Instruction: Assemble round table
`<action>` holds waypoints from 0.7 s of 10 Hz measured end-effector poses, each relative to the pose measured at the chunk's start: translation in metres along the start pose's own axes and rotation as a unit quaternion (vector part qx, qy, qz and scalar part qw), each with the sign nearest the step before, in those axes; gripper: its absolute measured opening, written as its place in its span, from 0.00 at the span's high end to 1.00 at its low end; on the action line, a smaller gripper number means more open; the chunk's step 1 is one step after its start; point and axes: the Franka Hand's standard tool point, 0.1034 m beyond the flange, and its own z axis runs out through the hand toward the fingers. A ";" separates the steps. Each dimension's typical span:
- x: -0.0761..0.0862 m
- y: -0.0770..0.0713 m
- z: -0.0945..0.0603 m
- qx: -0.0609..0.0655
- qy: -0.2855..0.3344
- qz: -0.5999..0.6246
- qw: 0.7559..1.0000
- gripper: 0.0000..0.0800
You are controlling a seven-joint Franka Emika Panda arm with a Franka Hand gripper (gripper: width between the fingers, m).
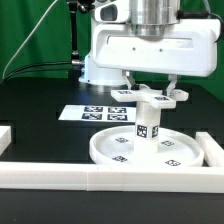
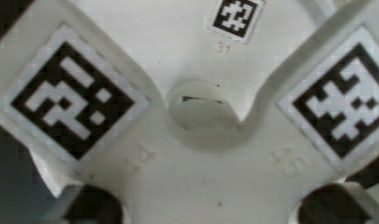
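On top of the leg (image 1: pixel 146 124), which stood upright in the middle of the disc (image 1: pixel 146 148), we saw the cross-shaped foot (image 1: pixel 149 96) lying level, with our gripper (image 1: pixel 150 90) directly above it. The disc itself rested on the black table (image 1: pixel 40 140), just inside the white rail (image 1: pixel 110 180) along the near edge, and the marker board (image 1: pixel 96 112) lay flat beyond the disc, on the far side from that rail. We could see our fingers (image 1: pixel 168 88) reaching down to the arms of the foot, and they were clamped on it. From the wrist view the foot (image 2: pixel 186 110) filled the picture, its arms spreading around a small round hub, each arm carrying a square tag. We judged all three parts to be light, rigid plastic, smooth enough to slip under a loose grip yet not fragile; the foot seemed best held across two opposite arms near the hub, so that it could be turned without tilting on the leg. We counted one disc, one leg, one foot and one marker board, and three stretches of rail bordering the disc's work area.
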 end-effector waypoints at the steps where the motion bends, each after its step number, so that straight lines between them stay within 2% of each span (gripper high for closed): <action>1: 0.000 0.000 0.000 0.000 0.000 -0.006 1.000 0.25; 2: 0.000 0.000 -0.006 -0.002 -0.006 -0.028 1.000 0.21; 3: 0.001 -0.004 -0.022 -0.001 -0.012 -0.057 0.998 0.19; 4: -0.001 -0.005 -0.031 0.001 -0.019 -0.054 0.998 0.19; 7: 0.000 -0.004 -0.029 0.002 -0.016 -0.178 0.984 0.19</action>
